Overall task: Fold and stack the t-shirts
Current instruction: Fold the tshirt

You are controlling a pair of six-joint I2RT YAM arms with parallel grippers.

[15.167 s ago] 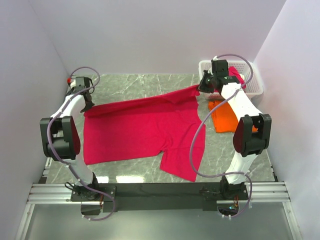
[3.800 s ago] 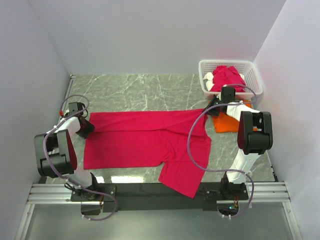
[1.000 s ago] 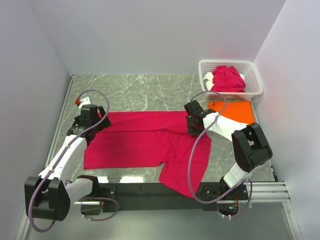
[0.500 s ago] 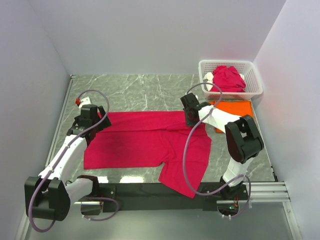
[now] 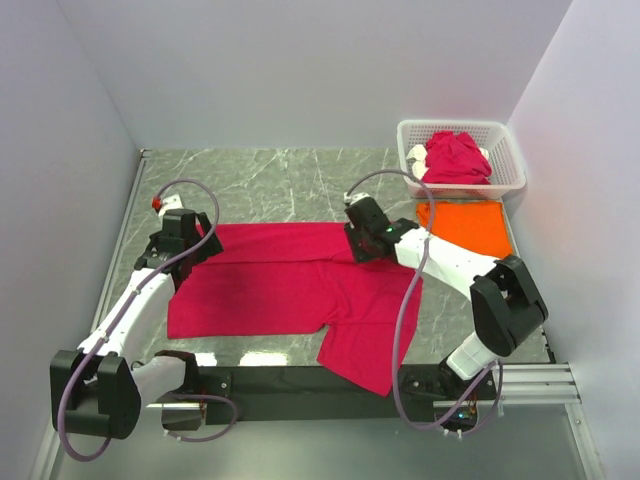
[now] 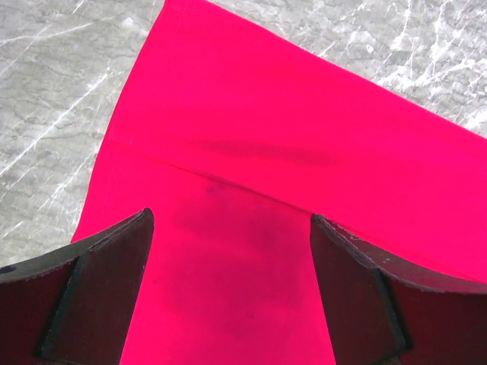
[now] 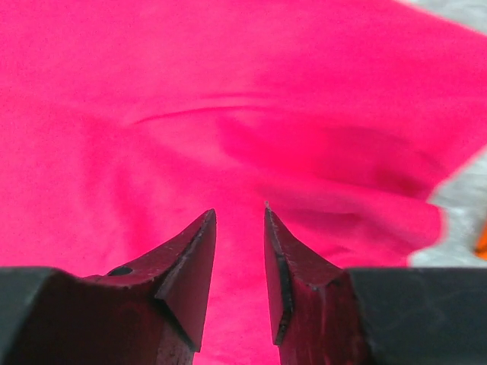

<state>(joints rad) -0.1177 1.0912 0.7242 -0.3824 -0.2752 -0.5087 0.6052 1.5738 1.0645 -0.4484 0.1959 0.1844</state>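
A crimson-pink t-shirt (image 5: 280, 280) lies spread flat across the marble table, with one sleeve reaching toward the near edge. My left gripper (image 5: 197, 248) hovers over its upper left corner, open wide, with only flat cloth (image 6: 266, 152) showing between the fingers (image 6: 230, 217). My right gripper (image 5: 365, 250) is over the shirt's upper middle. Its jaws (image 7: 239, 209) stand a little apart above rumpled cloth (image 7: 228, 91) and hold nothing. An orange t-shirt (image 5: 465, 228) lies folded flat at the right.
A white lattice basket (image 5: 510, 182) sits in the far right corner with a bunched crimson shirt (image 5: 455, 157) inside. Bare marble table (image 5: 290, 180) stretches behind the spread shirt. Walls close in on the left, back and right.
My right gripper has swung left, from the shirt's right end near the orange shirt to its upper middle, and its jaws have widened. The left arm has moved too.
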